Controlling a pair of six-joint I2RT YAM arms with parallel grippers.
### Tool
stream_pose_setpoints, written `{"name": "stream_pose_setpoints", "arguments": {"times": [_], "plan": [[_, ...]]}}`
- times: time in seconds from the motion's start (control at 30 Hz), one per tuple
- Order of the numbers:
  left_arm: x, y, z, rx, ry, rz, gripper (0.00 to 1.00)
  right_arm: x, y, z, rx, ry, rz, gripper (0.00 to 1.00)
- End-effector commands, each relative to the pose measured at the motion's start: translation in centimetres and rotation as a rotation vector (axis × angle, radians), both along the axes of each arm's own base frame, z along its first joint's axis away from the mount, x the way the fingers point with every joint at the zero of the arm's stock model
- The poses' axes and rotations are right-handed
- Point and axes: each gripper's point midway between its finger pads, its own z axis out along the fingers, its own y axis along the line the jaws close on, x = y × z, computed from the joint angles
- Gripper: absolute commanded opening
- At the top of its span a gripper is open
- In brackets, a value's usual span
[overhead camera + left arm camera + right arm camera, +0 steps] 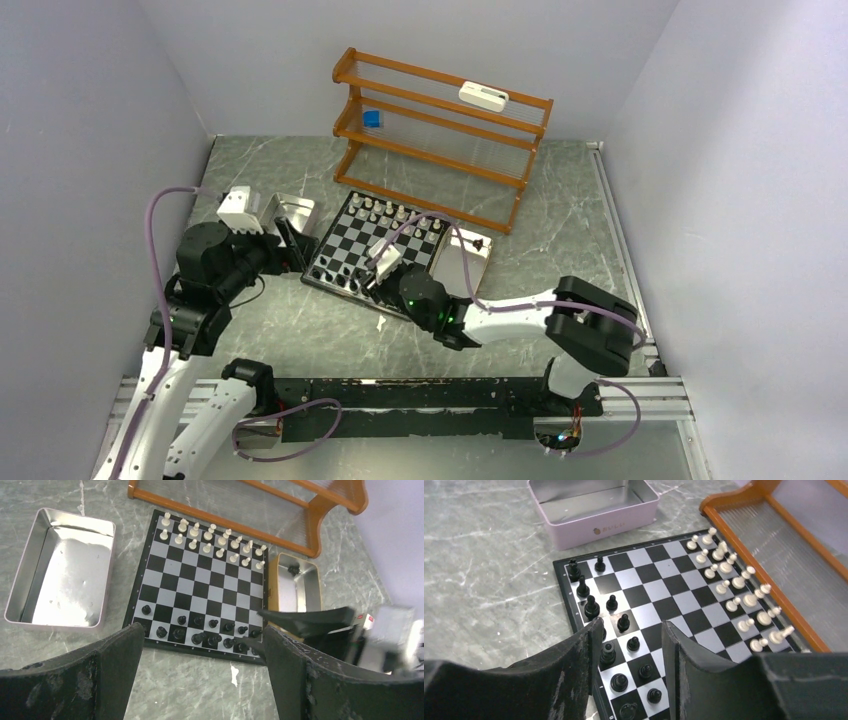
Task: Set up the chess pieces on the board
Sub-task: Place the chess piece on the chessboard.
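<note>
With right gripper [631,630] fingers parted low over the black pieces [591,607] on the board's [659,587] near rows, and left gripper [202,630] spread wide and empty off its left, lift straight up, never sideways, lest a fingertip topple close neighbours.

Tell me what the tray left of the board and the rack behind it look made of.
Tray: thin metal, probably tin, shiny; its inside mirrors the light. Rack: looks like wood, glossy orange-brown finish; shelves seem clear ribbed plastic.
</note>
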Motion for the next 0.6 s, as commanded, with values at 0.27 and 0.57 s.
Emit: {"name": "stream_pose_setpoints", "arguments": {"times": [0.27, 0.57], "plan": [[0.6, -1.6, -1.9, 0.046, -0.132, -0.13, 0.94, 2.7, -6.8, 2.7, 0.0, 0.271, -0.367, 0.53], [0.5, -1.6, -2.6, 0.058, -0.118, -0.137, 0.94, 6.4, -17.3, 0.4, -0.004, 0.414, -0.602, 0.35]]}}
